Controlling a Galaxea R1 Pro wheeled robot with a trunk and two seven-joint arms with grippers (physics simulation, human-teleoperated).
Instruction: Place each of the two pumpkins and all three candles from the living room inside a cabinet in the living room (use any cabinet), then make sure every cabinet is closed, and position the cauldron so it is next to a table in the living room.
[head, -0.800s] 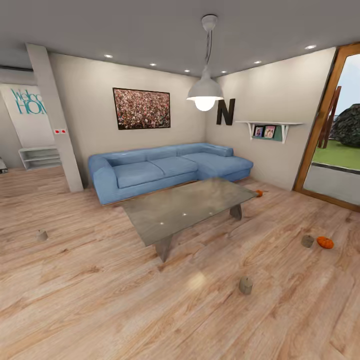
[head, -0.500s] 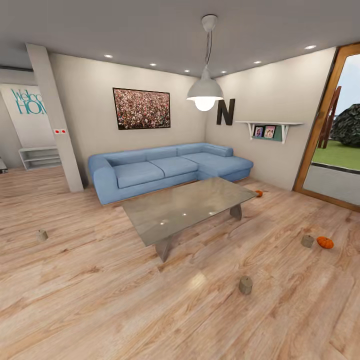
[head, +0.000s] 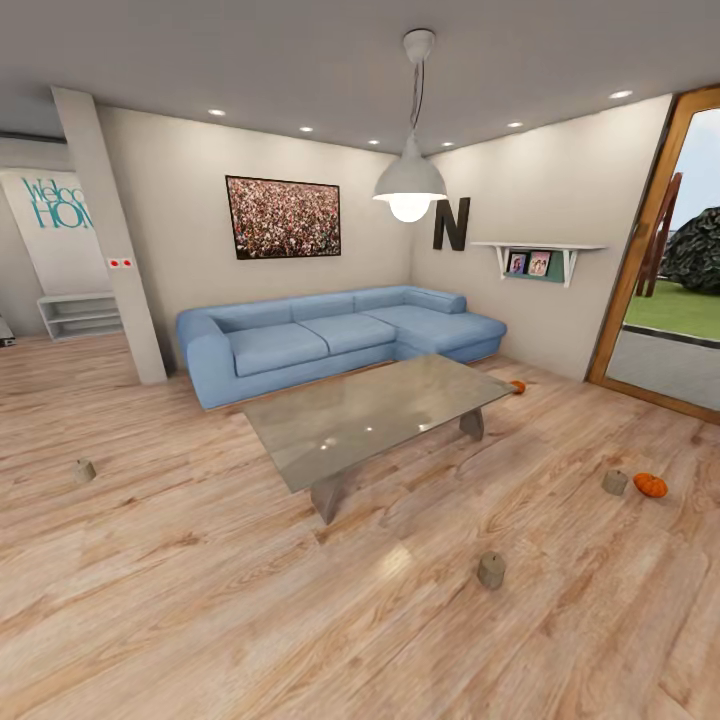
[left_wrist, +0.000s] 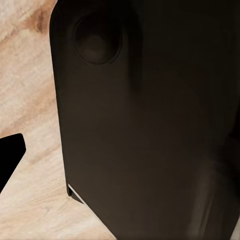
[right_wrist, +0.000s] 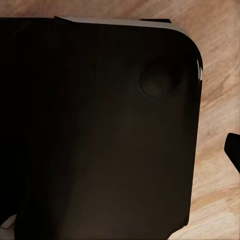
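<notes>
head view, living room, wood floor (head: 200, 600); far left a candle (head: 84, 471) upright on the floor, well apart from everything else; behind it a white column (head: 110, 240) and a low white shelf unit (head: 78, 315) by the wall; blue corner sofa (head: 330, 335) along the back wall, framed picture (head: 283, 217) above it; glass-topped coffee table (head: 370, 412) in front of the sofa, top bare, pendant lamp (head: 409, 190) hanging over it; second candle (head: 491, 570) on the floor nearer the camera, right of the table's near end; first pumpkin (head: 517, 387) on the floor just beyond the table's far right corner, near the sofa's end; black letter n (head: 451, 224) and a white wall shelf (head: 538, 258) with small pictures on the right wall; third candle (head: 614, 482) just beside the second pumpkin (head: 650, 485), both on the floor near the wood-framed doorway (head: 640, 260) at far right; both wrist views: a dark body close to the lens with strips of wood floor at the edges, cannot tell how either arm's jaws stand
</notes>
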